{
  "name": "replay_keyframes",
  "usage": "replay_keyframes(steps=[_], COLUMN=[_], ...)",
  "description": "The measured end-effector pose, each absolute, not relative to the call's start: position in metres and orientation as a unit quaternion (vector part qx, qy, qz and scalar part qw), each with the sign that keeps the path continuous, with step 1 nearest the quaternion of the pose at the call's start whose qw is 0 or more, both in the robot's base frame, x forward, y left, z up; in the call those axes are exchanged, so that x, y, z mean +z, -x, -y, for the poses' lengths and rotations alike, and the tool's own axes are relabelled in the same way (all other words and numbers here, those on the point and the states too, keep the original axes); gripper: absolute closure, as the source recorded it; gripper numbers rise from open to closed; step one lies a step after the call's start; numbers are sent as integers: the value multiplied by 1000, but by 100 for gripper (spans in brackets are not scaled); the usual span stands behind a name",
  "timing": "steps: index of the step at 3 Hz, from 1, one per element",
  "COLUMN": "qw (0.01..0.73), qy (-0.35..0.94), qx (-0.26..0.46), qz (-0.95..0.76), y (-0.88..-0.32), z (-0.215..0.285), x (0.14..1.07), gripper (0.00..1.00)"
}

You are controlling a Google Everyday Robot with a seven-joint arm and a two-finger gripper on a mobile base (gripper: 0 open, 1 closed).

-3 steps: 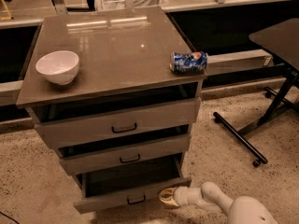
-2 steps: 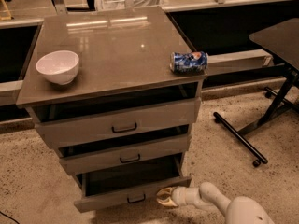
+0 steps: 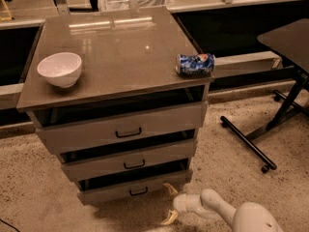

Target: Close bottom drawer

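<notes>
**Most of the bottom drawer's travel has been taken up**

On the left of the worktop (image 3: 116, 47) a white bowl (image 3: 60, 69) is seen, and a dented blue can (image 3: 194, 64) lies on its side at the right edge; neither has been disturbed. Below, the bottom drawer (image 3: 133, 187) has been pushed well back compared with a second ago. Then a deep dark opening was shown behind its front; now only a thin gap is left above the panel. Its front with the small black handle (image 3: 138, 191) is now set only slightly forward of the middle drawer (image 3: 130, 161). It is judged nearly shut but not yet flush.

Further right, the claw (image 3: 169, 204) is found low by the floor, at the drawer's right front corner, with its two fingers spread apart and nothing held. Whether the upper finger touches the panel cannot be told. A last short push is probably needed to finish.
</notes>
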State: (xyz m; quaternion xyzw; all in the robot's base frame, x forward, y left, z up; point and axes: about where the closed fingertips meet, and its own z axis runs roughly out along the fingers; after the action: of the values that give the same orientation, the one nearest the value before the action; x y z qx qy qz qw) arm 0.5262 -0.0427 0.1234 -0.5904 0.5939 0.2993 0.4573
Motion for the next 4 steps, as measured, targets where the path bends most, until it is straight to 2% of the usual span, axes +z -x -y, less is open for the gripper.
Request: replay_keyframes(steps=[1, 3, 4], qw=[457, 445, 433], qy=[593, 597, 592], qx=[300, 310, 319], qz=[-592, -591, -600], y=[-526, -532, -543], z=[40, 36, 42], x=[123, 120, 118], gripper=[0, 50, 81])
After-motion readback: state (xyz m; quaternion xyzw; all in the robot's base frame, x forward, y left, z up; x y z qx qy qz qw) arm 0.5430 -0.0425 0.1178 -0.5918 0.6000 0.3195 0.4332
